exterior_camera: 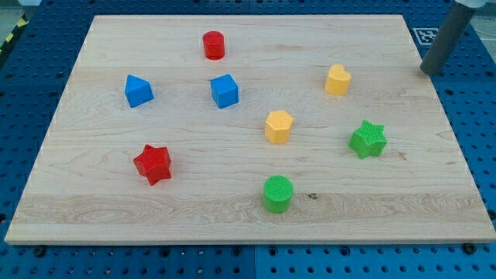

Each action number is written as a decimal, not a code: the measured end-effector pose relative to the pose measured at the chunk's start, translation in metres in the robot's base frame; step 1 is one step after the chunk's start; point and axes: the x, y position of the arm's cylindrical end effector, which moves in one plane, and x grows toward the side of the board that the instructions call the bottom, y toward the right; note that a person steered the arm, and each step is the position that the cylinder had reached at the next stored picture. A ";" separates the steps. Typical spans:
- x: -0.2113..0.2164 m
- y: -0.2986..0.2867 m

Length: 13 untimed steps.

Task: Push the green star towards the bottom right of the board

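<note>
Nearest the view's bottom edge we see the green cylinder [278,193], and up to its right, near the right side of the wooden board [101,209], stands the green star [367,139], alone and touching nothing. Going outward from the star we find the yellow hexagonal block [278,126] to its left, a second yellow block [337,80] above it, then the two blue blocks [225,91] [138,91], the red cylinder [214,45] near the top and the red star [153,163] at lower left. Our rod carries no gripper, so nothing is grasped; my tip [426,71] sits off the board's upper right corner, well apart from the green star and every other block.
</note>
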 end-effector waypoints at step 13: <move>0.098 -0.187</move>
